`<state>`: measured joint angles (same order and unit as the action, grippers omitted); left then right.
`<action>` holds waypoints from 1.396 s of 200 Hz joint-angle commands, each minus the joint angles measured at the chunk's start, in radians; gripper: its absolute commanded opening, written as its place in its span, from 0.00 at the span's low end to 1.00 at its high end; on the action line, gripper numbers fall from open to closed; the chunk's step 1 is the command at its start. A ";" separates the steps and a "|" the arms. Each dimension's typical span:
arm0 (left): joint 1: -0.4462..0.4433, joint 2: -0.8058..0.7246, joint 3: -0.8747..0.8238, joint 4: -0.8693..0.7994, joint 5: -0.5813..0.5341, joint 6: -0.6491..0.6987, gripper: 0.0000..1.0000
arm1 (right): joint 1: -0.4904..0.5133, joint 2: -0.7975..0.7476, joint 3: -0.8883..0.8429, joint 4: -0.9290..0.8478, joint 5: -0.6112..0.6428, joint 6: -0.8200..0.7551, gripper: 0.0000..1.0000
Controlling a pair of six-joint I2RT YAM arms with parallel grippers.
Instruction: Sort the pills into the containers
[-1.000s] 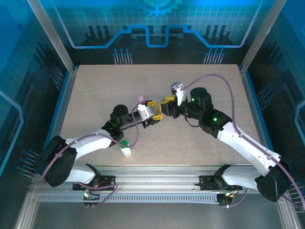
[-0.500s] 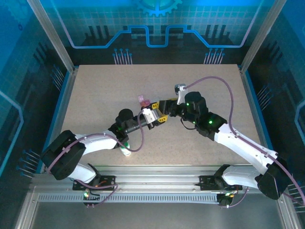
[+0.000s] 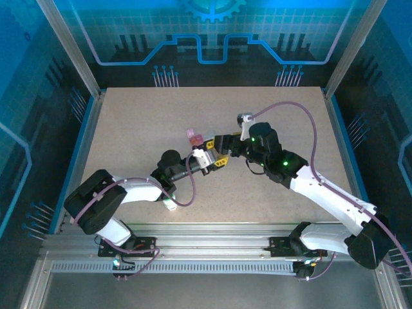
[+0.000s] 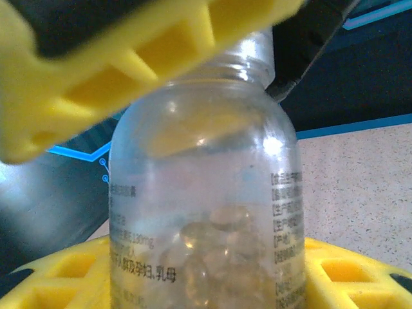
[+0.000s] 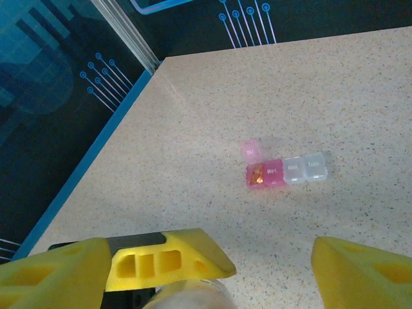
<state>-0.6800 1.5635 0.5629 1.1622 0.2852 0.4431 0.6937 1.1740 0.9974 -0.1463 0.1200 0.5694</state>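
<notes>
yellow fingers [image 4: 96,71] of the left gripper [image 3: 215,161] are clamped on a translucent bottle [image 4: 203,193], which is held above the middle of the table [image 5: 322,84]. pale amber capsules are seen heaped in the bottle's lower part, and printed text is carried on its wall. the right gripper [image 5: 206,267] is spread wide, one finger on either side of the bottle's neck, with nothing pinched. a pill organiser [image 5: 284,172] is laid flat on the table beyond, one pink lid flipped open and orange pills seen inside that compartment. a white bottle with green cap [image 3: 168,205] is stood near the front edge, well apart.
</notes>
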 commanded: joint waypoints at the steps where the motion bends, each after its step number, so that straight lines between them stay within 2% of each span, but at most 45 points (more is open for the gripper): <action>1: -0.008 0.036 -0.012 0.082 0.023 -0.028 0.00 | 0.003 0.006 0.044 -0.003 -0.002 -0.029 0.85; 42: -0.008 0.068 -0.010 0.107 0.026 -0.048 0.00 | -0.012 0.020 0.085 0.007 -0.010 -0.114 0.90; 68: -0.008 0.069 -0.015 0.099 0.061 -0.063 0.00 | -0.058 0.020 0.103 0.012 -0.081 -0.272 0.89; 84: -0.002 0.045 -0.022 0.076 0.113 -0.094 0.00 | -0.103 -0.007 0.106 0.011 -0.198 -0.414 0.88; 96: 0.018 0.016 -0.021 0.038 0.178 -0.132 0.00 | -0.141 -0.046 0.085 0.037 -0.294 -0.516 0.83; 120: 0.053 -0.028 -0.017 -0.035 0.279 -0.164 0.00 | -0.230 -0.104 0.033 0.115 -0.585 -0.671 0.70; 129: 0.071 -0.034 -0.020 -0.035 0.312 -0.181 0.00 | -0.252 -0.111 0.024 0.114 -0.677 -0.734 0.68; 151: 0.118 -0.036 -0.040 0.042 0.380 -0.248 0.00 | -0.275 -0.105 0.040 0.016 -0.850 -0.924 0.62; 169: 0.154 -0.022 -0.054 0.128 0.469 -0.308 0.00 | -0.278 -0.106 0.040 -0.051 -0.950 -1.093 0.64; 186: 0.169 0.002 -0.064 0.211 0.501 -0.352 0.00 | -0.277 -0.094 0.053 -0.102 -1.043 -1.203 0.65; 208: 0.173 0.018 -0.065 0.238 0.524 -0.364 0.00 | -0.275 -0.052 0.114 -0.232 -1.094 -1.316 0.67; 238: 0.173 0.023 -0.066 0.233 0.546 -0.347 0.00 | -0.267 0.032 0.229 -0.445 -1.086 -1.450 0.68; 279: 0.175 0.021 -0.052 0.202 0.581 -0.333 0.00 | -0.252 0.144 0.352 -0.618 -1.062 -1.551 0.70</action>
<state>-0.5121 1.5787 0.5064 1.3338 0.8040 0.1062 0.4297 1.2633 1.2816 -0.5858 -0.9207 -0.8612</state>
